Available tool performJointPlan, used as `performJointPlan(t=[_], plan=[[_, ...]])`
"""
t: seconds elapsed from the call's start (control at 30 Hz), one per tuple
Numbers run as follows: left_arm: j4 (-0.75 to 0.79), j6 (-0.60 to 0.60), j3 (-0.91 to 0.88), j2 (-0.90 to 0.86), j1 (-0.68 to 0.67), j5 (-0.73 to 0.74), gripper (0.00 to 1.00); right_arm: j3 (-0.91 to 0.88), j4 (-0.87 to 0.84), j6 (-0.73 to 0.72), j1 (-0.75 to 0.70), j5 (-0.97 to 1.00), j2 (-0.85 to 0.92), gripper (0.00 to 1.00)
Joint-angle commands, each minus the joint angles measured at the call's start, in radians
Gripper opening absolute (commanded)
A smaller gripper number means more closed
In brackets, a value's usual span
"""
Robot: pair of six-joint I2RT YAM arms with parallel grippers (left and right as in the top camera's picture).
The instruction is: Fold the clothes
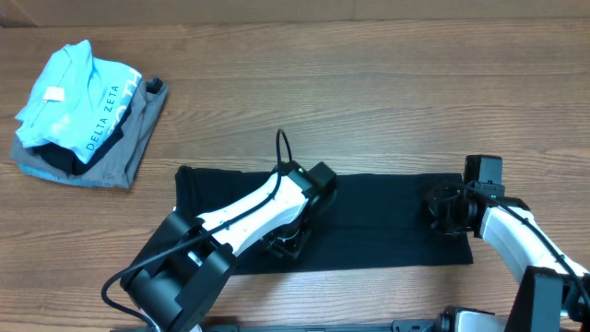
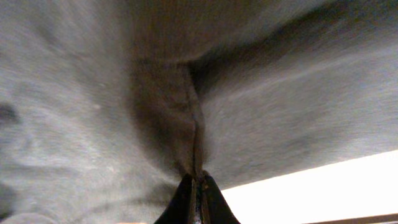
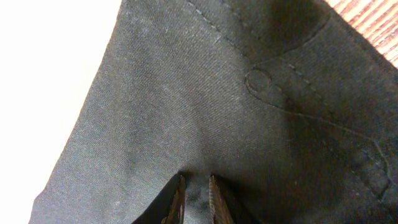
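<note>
T-shirt (image 1: 387,217), the black one, is lying flat as a long strip across the middle and right of the table (image 1: 369,83), so I'd say it's already partly folded lengthwise. Left gripper (image 1: 291,243) is down close to the near edge, around the middle of the strip. Its wrist view shows the fingers shut tight with a ridge of cloth pinched between them. Right gripper (image 1: 449,210) is at the right-hand end, near a stitched hem. It's not clamped on fabric, jaws slightly open and resting on flat cloth.

My guess is the step here is grabbing two spots to bring one part over the rest. To do that well I'd lift both sides together and only just clear of the wood. Keep the cloth taut between the two grips so it doesn't sag or bunch, then carry it over in one even sweep so the edges line up. Can't tell how many layers the left pinch has. If it has only the top layer the fold will come apart, so that's worth checking on the lift.

Containers: none in view, no basket or bin. Closest thing is the loose pile at the far left corner, a blue top (image 1: 69,97) lettered DELTA ZETA sitting on a grey garment (image 1: 120,157), well apart from the T-shirt.
</note>
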State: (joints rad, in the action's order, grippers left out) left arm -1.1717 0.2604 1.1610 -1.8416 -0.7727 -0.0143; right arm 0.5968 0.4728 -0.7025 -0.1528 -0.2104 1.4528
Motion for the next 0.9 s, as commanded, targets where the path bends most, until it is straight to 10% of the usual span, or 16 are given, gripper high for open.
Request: performJointPlan(t=[0.0,0.5,0.87], plan=[[-0.009,0.004,0.065,-0.008,-0.013,0.009,0.04,-0.042,0.033,-0.001,0.000,0.053,0.031,0.19],[0.032,0.007,0.072,-0.008,-0.040,0.121,0.13,-0.042,0.031,-0.001,0.000,0.053,0.031,0.19],[0.016,0.008,0.073,-0.008,-0.039,0.105,0.49,-0.042,0.029,-0.001,0.000,0.053,0.031,0.19]])
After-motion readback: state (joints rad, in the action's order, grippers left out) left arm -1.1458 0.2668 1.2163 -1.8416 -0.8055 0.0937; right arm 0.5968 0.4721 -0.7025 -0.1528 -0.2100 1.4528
